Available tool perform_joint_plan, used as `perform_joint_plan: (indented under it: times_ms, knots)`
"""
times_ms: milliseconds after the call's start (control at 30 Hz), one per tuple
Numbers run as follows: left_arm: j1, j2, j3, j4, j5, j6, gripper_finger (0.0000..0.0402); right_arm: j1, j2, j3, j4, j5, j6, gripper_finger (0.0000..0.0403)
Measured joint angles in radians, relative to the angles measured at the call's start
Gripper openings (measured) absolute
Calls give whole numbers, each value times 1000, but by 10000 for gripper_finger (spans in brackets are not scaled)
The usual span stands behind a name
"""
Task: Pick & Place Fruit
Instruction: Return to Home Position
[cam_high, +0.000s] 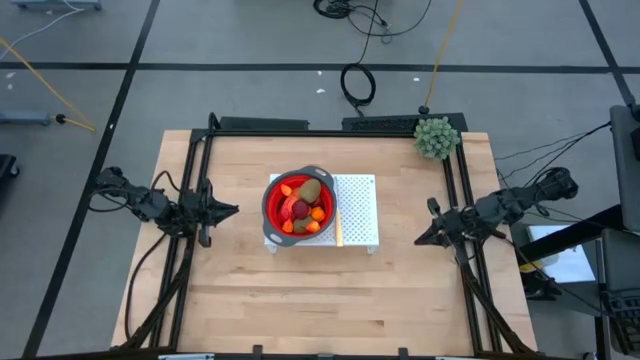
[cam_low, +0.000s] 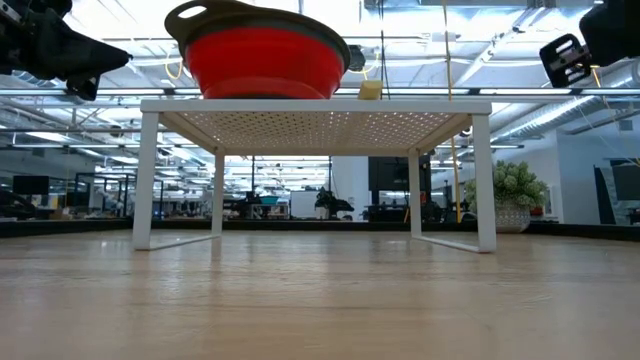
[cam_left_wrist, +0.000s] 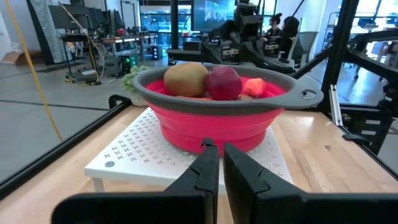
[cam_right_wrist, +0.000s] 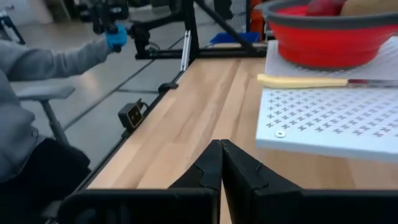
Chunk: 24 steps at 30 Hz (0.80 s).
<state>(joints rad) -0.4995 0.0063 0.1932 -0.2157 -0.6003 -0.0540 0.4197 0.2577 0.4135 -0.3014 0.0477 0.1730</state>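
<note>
Fruit (cam_high: 303, 205) lies heaped in a red bowl (cam_high: 271, 204) standing on a white perforated shelf (cam_high: 358, 212) at mid-bench (cam_high: 300, 292). A knife (cam_high: 339, 226) lies on the shelf just beside the bowl. Left tool (cam_high: 233, 210), fingers pressed together, hangs at the bench's left edge. Right tool (cam_high: 419, 240), likewise pressed together, hangs at the right edge. Both are well apart from the shelf.
</note>
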Motion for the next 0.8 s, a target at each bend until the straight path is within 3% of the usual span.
perform_joint_plan:
  times_ms: [200,367,633,800]
  knots:
    - [0,0,0,0,32,22,21,-29,-136,-23,-29,-9,-6,0]
    - [1,0,0,-1,32,37,21,-34,-258,-50,-34,-95,-31,0]
    - [1,0,-3,1,24,52,21,-34,-254,-54,-82,-80,-36,0]
    - [2,0,-70,72,15,89,21,-34,-253,-62,-77,-78,-31,0]
